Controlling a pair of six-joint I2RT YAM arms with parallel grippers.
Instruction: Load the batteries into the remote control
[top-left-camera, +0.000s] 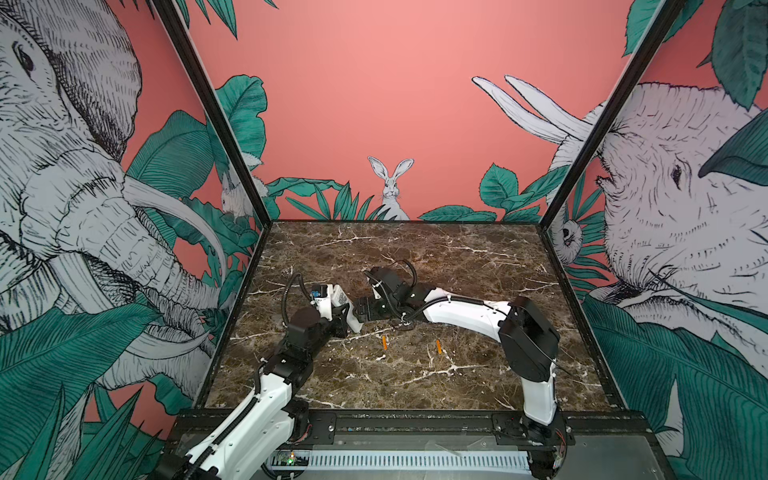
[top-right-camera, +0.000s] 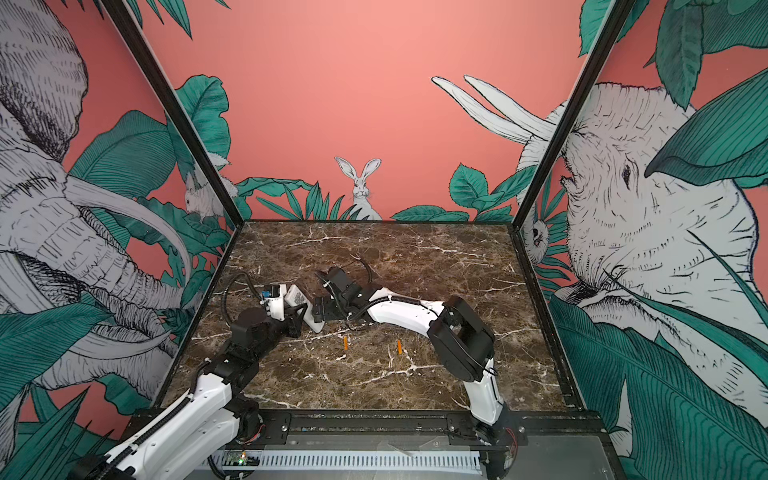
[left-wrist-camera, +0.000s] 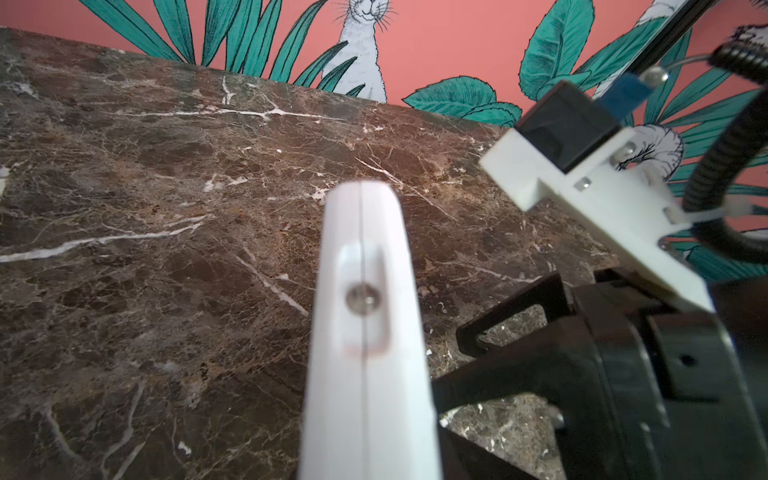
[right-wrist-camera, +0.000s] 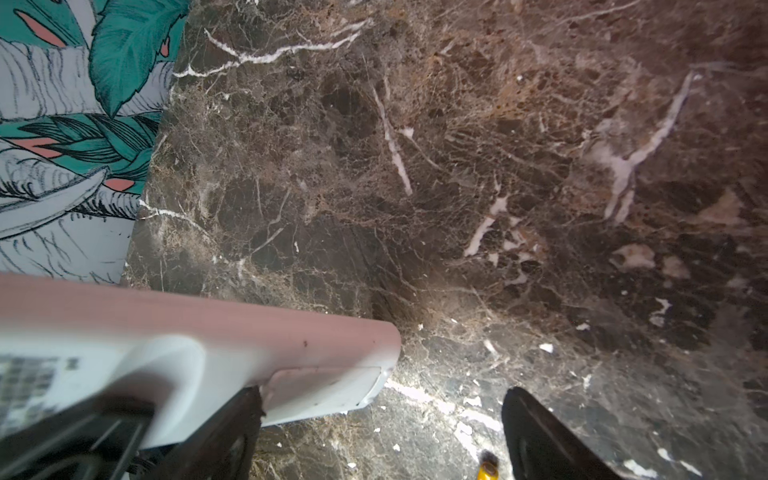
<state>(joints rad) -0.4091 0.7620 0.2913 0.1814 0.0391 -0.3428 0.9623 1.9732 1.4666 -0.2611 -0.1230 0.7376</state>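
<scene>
Though dark, marble tabletop, mural walls

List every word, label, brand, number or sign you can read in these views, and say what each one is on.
No text can be read anywhere.
Label on the back of the remote: dark print, too small to read in both top views.
Same label, right wrist view: blurred, unreadable.
Batteries: no print can be made out.
</scene>
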